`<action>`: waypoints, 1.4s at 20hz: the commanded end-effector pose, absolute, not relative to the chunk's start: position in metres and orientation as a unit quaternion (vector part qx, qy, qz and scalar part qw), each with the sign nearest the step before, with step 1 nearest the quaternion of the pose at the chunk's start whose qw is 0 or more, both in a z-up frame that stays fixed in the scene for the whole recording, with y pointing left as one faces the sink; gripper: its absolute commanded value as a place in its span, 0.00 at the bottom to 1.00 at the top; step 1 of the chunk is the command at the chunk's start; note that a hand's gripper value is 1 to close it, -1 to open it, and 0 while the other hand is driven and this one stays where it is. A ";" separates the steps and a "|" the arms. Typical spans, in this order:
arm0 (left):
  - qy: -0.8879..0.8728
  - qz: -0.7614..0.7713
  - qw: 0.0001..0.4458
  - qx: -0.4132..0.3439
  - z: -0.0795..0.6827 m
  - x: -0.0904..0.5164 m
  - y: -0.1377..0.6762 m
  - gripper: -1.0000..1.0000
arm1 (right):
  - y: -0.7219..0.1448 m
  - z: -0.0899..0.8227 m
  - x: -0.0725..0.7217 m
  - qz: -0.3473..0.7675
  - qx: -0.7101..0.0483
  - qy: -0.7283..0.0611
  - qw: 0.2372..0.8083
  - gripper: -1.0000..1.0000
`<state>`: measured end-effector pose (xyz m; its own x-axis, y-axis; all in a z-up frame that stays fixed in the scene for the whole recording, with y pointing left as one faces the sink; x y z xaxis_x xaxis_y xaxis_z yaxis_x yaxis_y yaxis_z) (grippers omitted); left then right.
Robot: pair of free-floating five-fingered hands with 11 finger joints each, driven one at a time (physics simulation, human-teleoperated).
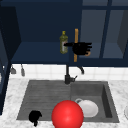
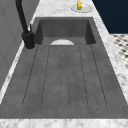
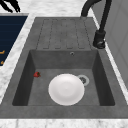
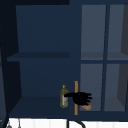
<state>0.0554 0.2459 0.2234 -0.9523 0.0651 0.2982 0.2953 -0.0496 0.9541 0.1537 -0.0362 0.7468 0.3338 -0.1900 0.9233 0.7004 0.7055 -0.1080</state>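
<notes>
Right hand is up at the wall cabinet's lower shelf, in front of the orange door handle, one finger stretched left across the front of the olive oil bottle; whether the remaining fingers curl round anything I cannot tell. Bottle stands upright on the shelf, just left of the handle. Left hand hangs low at the sink's near left edge, fingers drawn in, holding nothing. White plate lies in the right basin; black faucet behind it.
</notes>
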 end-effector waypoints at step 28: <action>-0.685 -0.712 0.081 -0.132 0.223 0.055 0.246 0.50 | -0.024 0.663 0.235 -0.353 -0.319 -0.483 0.735 1.00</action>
